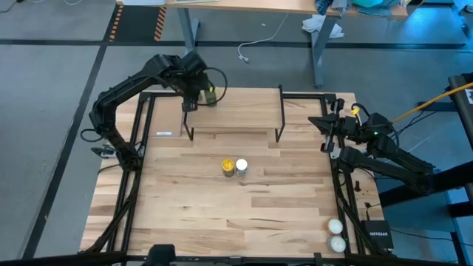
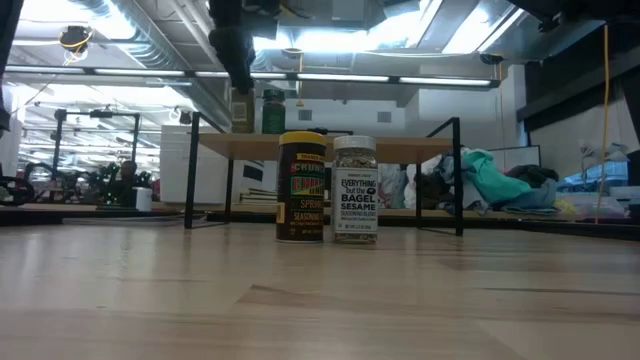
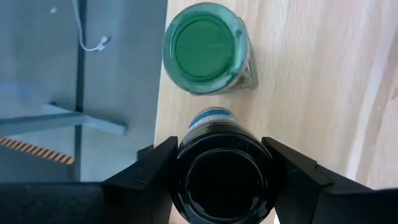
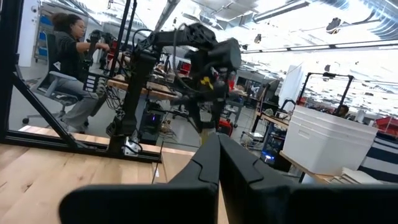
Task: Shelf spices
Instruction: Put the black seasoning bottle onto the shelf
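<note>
The black-lidded jar (image 3: pixel 221 177) is showing as a dark round cap with a blue-banded label peeking out beyond it, and the left gripper (image 3: pixel 221 180) is clamping it, one dark finger (image 3: pixel 155 171) pressing on each side of the lid. Just past it in the left wrist view, the green-lidded jar (image 3: pixel 205 48) is standing upright near the edge of the shelf (image 3: pixel 311 74), a glassy body under a bright green cap, close to the held jar, though whether they touch is unclear. In the high view this is all sitting in the upper left part of the frame, where the left gripper (image 1: pixel 194 94) is hovering over the left end of the shelf (image 1: pixel 236 111).

Lower, at the middle of the table (image 1: pixel 222 214), the amber yellow-lidded jar (image 1: pixel 228 167) and the white-lidded jar (image 1: pixel 241 166) are standing side by side, just beside each other and well apart from the shelf; the low view is showing their printed labels.

The right gripper (image 1: pixel 329 122) is waiting at the right edge of the table, its fingers (image 4: pixel 214 165) lying together
</note>
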### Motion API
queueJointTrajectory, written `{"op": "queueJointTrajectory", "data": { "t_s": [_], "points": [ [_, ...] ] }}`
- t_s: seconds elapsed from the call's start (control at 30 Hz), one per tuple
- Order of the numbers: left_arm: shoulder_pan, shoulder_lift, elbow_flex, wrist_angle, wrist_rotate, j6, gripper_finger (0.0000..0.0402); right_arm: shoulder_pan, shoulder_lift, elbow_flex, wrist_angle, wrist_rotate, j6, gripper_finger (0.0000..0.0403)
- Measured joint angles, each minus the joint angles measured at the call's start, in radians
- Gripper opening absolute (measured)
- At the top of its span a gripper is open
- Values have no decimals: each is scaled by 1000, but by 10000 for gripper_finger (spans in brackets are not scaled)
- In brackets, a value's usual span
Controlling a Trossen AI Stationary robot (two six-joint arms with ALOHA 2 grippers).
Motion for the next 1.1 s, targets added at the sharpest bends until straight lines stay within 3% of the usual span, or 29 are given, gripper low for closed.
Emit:
{"op": "queueJointTrajectory", "data": {
  "t_s": [0.57, 0.8, 1.1],
  "points": [
    [38, 76, 7, 27, 29, -4, 192, 0, 0, 0, 10, 0, -3, 5],
    [21, 78, 18, 17, 30, -74, 293, 0, 0, 0, 10, 16, -3, 5],
    [-16, 67, 20, -10, 15, -119, 300, 0, 0, 0, 10, 16, -3, 5]
  ]
}}
